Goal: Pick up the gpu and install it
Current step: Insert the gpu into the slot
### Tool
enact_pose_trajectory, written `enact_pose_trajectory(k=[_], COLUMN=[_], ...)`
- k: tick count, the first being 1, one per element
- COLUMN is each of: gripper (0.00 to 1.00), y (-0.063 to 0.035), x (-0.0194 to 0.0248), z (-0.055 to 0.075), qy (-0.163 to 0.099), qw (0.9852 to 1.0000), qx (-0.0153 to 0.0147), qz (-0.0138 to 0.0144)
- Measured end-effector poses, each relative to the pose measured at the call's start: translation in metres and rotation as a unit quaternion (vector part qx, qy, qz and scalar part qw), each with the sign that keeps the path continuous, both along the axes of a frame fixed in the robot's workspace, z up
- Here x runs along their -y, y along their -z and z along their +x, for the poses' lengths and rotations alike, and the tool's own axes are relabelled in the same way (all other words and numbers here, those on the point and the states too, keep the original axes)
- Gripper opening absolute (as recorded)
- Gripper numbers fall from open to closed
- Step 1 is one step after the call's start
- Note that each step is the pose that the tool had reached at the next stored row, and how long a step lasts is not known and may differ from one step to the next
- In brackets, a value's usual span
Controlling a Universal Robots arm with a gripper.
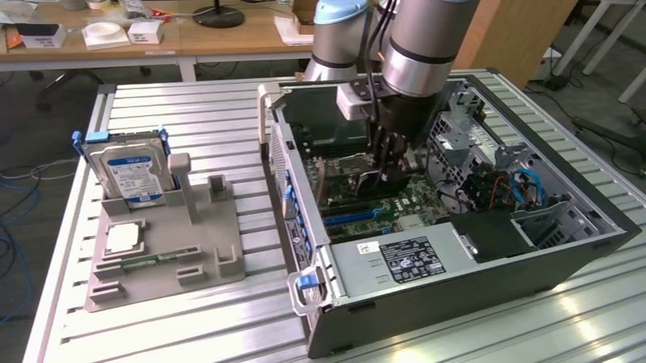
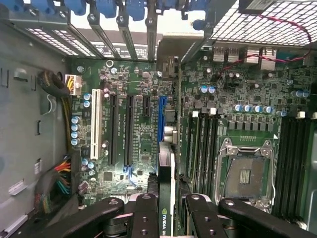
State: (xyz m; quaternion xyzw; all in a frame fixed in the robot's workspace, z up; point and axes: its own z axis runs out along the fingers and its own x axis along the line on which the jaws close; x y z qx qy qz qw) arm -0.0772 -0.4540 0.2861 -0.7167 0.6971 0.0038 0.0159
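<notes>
Right up at the wrist cam, the black fingers of the jaws are clamped on the gpu, which you see edge-on as a thin card with a green logo on its edge, held upright between them. The card's far end sits right at the blue slot on the motherboard; can't tell if it's touching or seated.

Around it: two long black slots and a white slot off to one side, memory slots tight on the other, then the empty CPU socket with its metal frame. A bundle of coloured cables hangs near the case wall, and the blue latches line the rear bracket openings.

From outside, the arm comes straight down into the open case, jaws deep over the board, wrist vertical. The power supply sits at the near end, the drive cage on the exterior view's right.

On the counter, well apart on the exterior view's left, a grey tray holds a hard drive standing up and a CPU lying flat.
</notes>
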Motion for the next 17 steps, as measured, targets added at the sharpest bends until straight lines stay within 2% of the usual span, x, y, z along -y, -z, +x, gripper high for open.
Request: enact_pose_trajectory(k=[8, 17], gripper=[0.26, 0.26], y=[0.0095, 0.0123], x=[0.0000, 0.0000], z=[-0.004, -0.004], qy=[0.000, -0.001], qw=[1.0000, 1.0000], qx=[0.0000, 0.0001], qz=[0.0000, 0.0001])
